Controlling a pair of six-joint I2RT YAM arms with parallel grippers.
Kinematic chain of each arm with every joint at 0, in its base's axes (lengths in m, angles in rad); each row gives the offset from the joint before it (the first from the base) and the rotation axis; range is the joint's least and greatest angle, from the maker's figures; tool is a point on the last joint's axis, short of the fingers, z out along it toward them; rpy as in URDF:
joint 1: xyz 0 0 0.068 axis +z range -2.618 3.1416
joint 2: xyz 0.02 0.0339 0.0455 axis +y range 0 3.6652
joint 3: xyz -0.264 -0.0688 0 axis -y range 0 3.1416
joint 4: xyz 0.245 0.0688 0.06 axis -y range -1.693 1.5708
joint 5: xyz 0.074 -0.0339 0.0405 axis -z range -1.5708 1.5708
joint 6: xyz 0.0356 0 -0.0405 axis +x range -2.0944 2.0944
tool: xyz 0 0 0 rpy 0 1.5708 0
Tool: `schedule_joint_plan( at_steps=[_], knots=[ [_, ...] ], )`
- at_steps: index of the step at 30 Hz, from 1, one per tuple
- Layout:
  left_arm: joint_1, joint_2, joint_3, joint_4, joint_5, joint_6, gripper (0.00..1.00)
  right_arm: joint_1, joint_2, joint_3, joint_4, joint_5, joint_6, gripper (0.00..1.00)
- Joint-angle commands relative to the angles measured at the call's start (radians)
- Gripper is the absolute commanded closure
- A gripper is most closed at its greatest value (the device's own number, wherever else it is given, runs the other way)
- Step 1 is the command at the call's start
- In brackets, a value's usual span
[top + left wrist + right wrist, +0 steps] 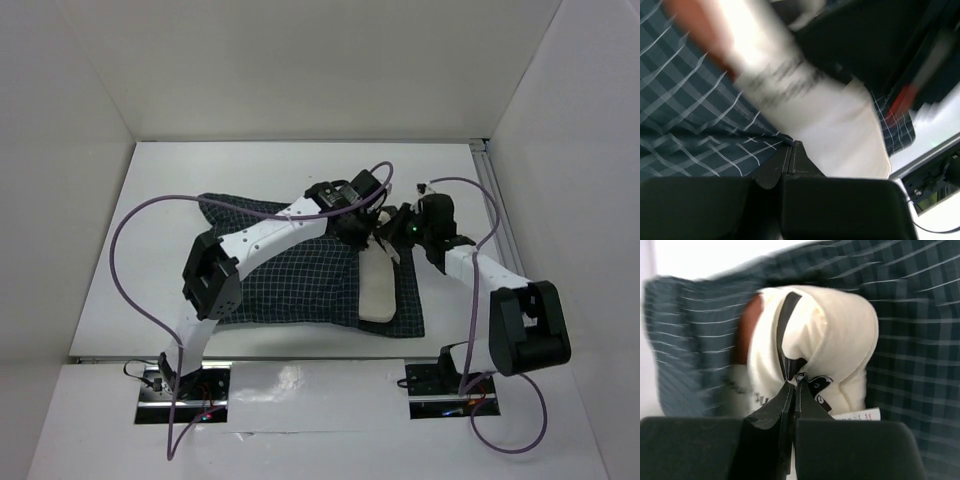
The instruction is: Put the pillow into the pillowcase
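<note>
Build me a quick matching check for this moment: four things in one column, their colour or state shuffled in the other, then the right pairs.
Things:
1. pillow
2. pillowcase
3. table
4. left gripper

Colour or state:
A. plain white
B. fingers closed together
C. cream, one end showing at the opening
D. dark with a fine white grid

Pairs: 1-C, 2-D, 3-A, 4-B

Pillowcase (pixel 300 285) navy, white grid; pillow (pixel 378 300) cream, blurred brown patch, possibly print.
</note>
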Motion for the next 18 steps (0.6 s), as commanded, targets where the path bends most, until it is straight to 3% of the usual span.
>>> schedule_joint_plan(
  at_steps=[1, 4, 8, 13, 18],
  knots=[
    [-0.048, 0.016, 0.185, 0.051, 0.195, 0.026, 1.0, 0.112, -0.132, 0.04, 0.172, -0.09, 0.107, 1.0],
    [-0.048, 0.027, 0.213, 0.069, 0.214, 0.026, 1.0, 0.16, -0.122, 0.0, 0.195, -0.107, 0.166, 1.0],
    [0.045, 0.006, 0.164, 0.082, 0.253, 0.026, 1.0, 0.179, -0.126, -0.101, 0.315, -0.128, 0.257, 1.0],
    [0.091, -0.015, 0.158, 0.1, 0.263, 0.048, 1.0, 0.293, -0.136, -0.112, 0.29, 0.008, 0.314, 1.0],
    [0.13, 0.031, 0.276, 0.067, 0.302, 0.048, 1.0, 0.335, -0.184, -0.152, 0.287, 0.098, 0.385, 1.0]
  ],
)
